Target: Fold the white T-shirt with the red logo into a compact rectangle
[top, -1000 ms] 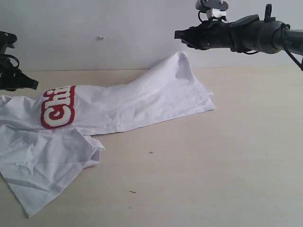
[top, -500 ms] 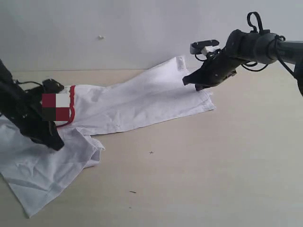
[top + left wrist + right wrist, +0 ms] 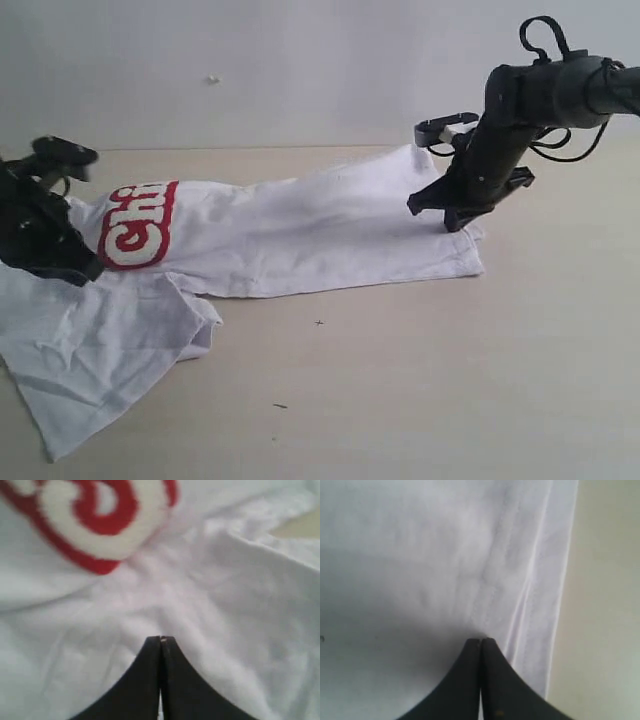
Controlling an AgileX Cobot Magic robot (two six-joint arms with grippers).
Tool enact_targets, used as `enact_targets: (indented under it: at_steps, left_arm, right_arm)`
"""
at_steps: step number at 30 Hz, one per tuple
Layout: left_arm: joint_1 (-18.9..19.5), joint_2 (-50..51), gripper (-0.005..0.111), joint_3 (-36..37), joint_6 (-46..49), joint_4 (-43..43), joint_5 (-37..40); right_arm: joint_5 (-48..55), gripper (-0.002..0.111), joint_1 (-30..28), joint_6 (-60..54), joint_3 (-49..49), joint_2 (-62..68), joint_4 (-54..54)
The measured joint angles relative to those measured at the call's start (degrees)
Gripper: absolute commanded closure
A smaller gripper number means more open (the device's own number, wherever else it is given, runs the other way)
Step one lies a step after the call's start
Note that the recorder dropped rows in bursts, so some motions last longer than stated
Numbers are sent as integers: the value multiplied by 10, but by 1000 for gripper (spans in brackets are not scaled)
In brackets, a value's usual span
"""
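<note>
The white T-shirt (image 3: 300, 235) lies on the pale worktop (image 3: 450, 380), stretched as a long rumpled band from the 9 o'clock side of the exterior view towards 2 o'clock. A loose, creased flap (image 3: 100, 350) of it spills down to 7 o'clock. The red logo (image 3: 138, 225) sits face up at the 9 o'clock end of the band and runs roughly from 12 to 6 o'clock; only its first letters show. The left gripper (image 3: 88, 270) comes down at the logo's 8 o'clock side. In its wrist view the 2 jaws are clenched tip to tip (image 3: 161, 640) on white cloth, with creases radiating from the tips and a curl of the red-and-white lettering (image 3: 100, 515) close by. The right gripper (image 3: 448, 220) stands on the band's far end at 3 o'clock, its arm reaching in from 1 o'clock. Its 2 jaws are likewise pressed together (image 3: 481, 641) on the fabric just beside the stitched hem (image 3: 540, 605), past which bare worktop shows.
</note>
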Motion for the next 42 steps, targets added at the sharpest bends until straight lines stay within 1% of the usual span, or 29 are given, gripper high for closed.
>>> enact_targets:
  at_steps: [3,6,9,11,15,18,22,25,27,29,30,33,35,38,42]
  left_arm:
    - [27,-28,107,23,-29,8,-10]
    - [31,-45,107,44,-36,2,-8]
    - [10,-51,107,64,-31,-5,8]
    - [-18,-51,107,79,-24,-6,24]
    - [-85,-51,107,106,-14,-3,53]
    - [-120,-43,107,133,-40,36,67]
    - [-129,-26,107,155,-93,95,92]
    - [-129,-23,107,165,-103,110,134]
    - [-129,-26,107,169,-106,112,142]
    - [-130,-45,107,171,-110,112,113]
    - [-130,-60,107,171,-113,110,81]
    - [-130,-101,107,170,-142,93,-45]
    - [-130,-105,107,168,-161,89,-102]
    - [-130,-73,107,168,-166,86,-122]
    - [-130,-3,107,163,-150,86,-94]
  right_arm:
    - [-22,108,9,14,78,-49,-22]
    - [-14,108,14,19,149,-97,-19]
    - [7,108,16,24,218,-141,-15]
    - [7,108,17,33,254,-164,-16]
    - [-7,108,17,53,280,-196,-31]
    - [-24,108,17,56,280,-216,-33]
    - [-32,108,17,48,280,-235,-26]
    - [-32,108,17,38,280,-245,-26]
    - [-34,108,17,35,280,-252,-19]
    - [-39,108,17,26,280,-258,-5]
    - [-39,108,17,18,280,-262,7]
    - [-41,108,17,-3,280,-267,38]
    - [-43,108,17,-15,280,-267,55]
    - [-48,108,17,-33,280,-267,78]
    - [-67,108,17,-41,280,-267,90]
